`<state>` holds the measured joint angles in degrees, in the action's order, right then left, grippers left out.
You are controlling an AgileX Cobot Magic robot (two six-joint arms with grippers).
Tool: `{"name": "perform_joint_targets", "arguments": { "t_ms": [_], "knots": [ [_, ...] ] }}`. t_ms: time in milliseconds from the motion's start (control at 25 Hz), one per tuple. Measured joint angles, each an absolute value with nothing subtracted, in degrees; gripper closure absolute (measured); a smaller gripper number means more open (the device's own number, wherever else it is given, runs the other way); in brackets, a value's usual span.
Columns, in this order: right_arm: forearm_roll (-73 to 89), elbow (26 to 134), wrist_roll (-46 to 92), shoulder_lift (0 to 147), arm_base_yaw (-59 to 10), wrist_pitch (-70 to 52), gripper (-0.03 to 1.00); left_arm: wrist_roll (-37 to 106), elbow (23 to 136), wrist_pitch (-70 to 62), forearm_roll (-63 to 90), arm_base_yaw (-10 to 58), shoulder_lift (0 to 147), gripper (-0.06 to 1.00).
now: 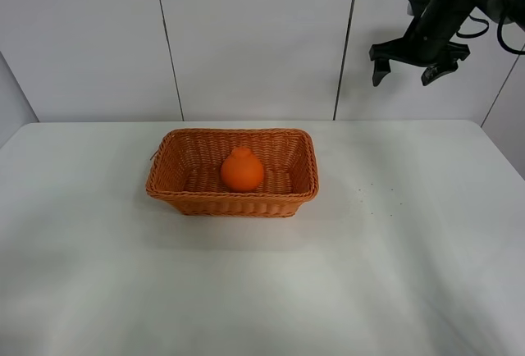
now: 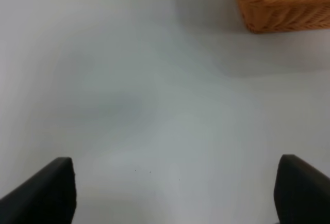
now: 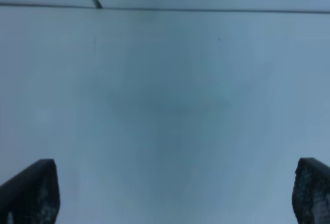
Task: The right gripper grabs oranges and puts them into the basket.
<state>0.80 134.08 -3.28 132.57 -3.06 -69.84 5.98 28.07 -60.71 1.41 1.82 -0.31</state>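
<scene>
– at the near edge, what shows?
– bare white table (image 1: 246,307). the left gripper (image 2: 175,193) hangs over a stretch like it. its wrist camera shows the two black fingers (image 2: 49,193) far apart at the sides, open wide and holding nothing.
– and further in?
– the basket (image 1: 232,205) sits on the table about mid-depth, a little left of the middle, with a long side toward the high camera. the left wrist view catches one of its corners, well apart from that gripper.
– where is the orange?
– the orange (image 1: 242,171) lies inside the basket, on the woven floor near the centre, knob upward. neither gripper touches it.
– anything beside the basket?
– a few tiny dark specks (image 1: 373,192) on the table to its right, too small to name.
– and at the back?
– white wall panels (image 1: 246,36) with dark seams (image 1: 166,40) rise behind the table. the right gripper (image 1: 401,79) is up in the air in front of them at the far right, well above the basket and well apart from it. its claw points downward with the fingers spread, released and empty. its own wrist camera shows both fingertips wide at the sides over a pale surface, with a dark seam line beyond.
</scene>
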Motion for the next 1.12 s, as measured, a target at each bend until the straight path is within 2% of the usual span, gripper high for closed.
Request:
{"name": "perform_joint_targets", "arguments": {
  "t_ms": [400, 720, 1120],
  "knots": [
    [1.0, 117.8, -2.1, 117.0, -3.1, -69.8, 0.28, 6.0, 28.1, -60.7, 1.4, 1.8, -0.3, 0.06],
    [2.2, 93.3, -1.9, 92.5, -3.1, -69.8, 0.28, 6.0, 28.1, -60.7, 1.4, 1.8, -0.3, 0.06],
    [3.0, 60.6, -1.6, 55.1, -3.1, -69.9, 0.28, 6.0, 28.1, -60.7, 1.4, 1.8, -0.3, 0.06]
  ]
}}
